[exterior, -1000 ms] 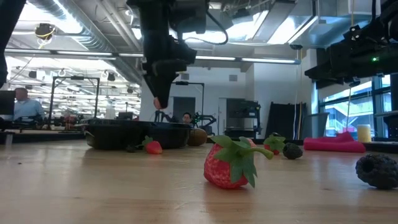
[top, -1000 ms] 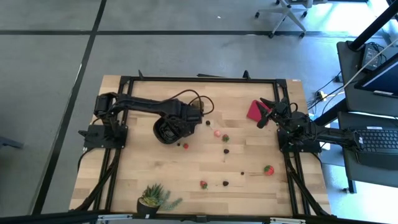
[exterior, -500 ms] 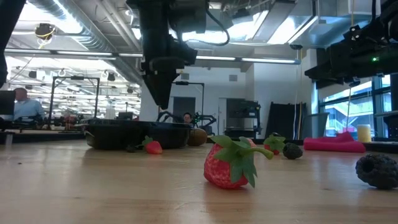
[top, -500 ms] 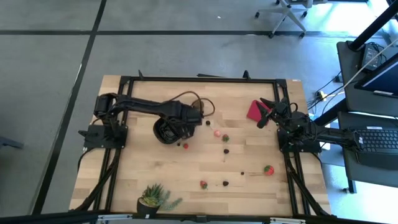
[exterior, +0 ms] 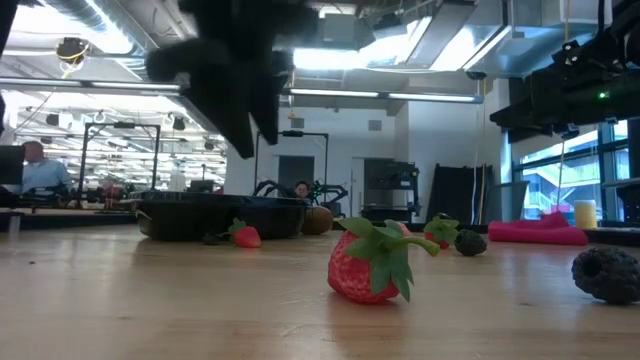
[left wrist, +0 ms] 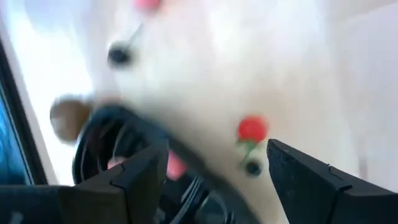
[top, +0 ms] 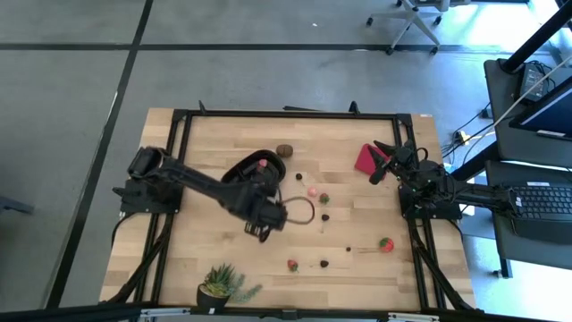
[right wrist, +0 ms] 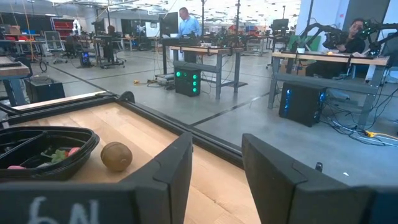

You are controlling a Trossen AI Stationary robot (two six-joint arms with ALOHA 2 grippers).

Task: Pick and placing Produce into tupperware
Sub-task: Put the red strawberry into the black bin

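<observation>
The black tupperware tray (top: 253, 170) sits left of the table's middle, with a red piece (top: 262, 165) inside it. The brown round piece (top: 284, 150) lies just beyond the tray. Red pieces and dark berries are scattered to its right and near side, such as the strawberry (top: 385, 242) and a dark berry (top: 325, 216). My left gripper (top: 268, 228) hangs open and empty on the near side of the tray; its view (left wrist: 217, 180) is blurred. My right gripper (top: 380, 168) waits open by the right edge, over the red square (top: 365, 158).
A green spiky potted plant (top: 223, 286) stands at the near edge. A black frame (top: 286, 114) runs around the table. Close to the low camera lie a strawberry (exterior: 370, 265) and a dark berry (exterior: 605, 272). Bare wood (top: 223, 250) lies between the tray and the plant.
My left arm has swung quickly from above the tray toward the table's near edge, and shows blurred. The tray, covered by the arm before, now shows its far part with a red piece inside it.
</observation>
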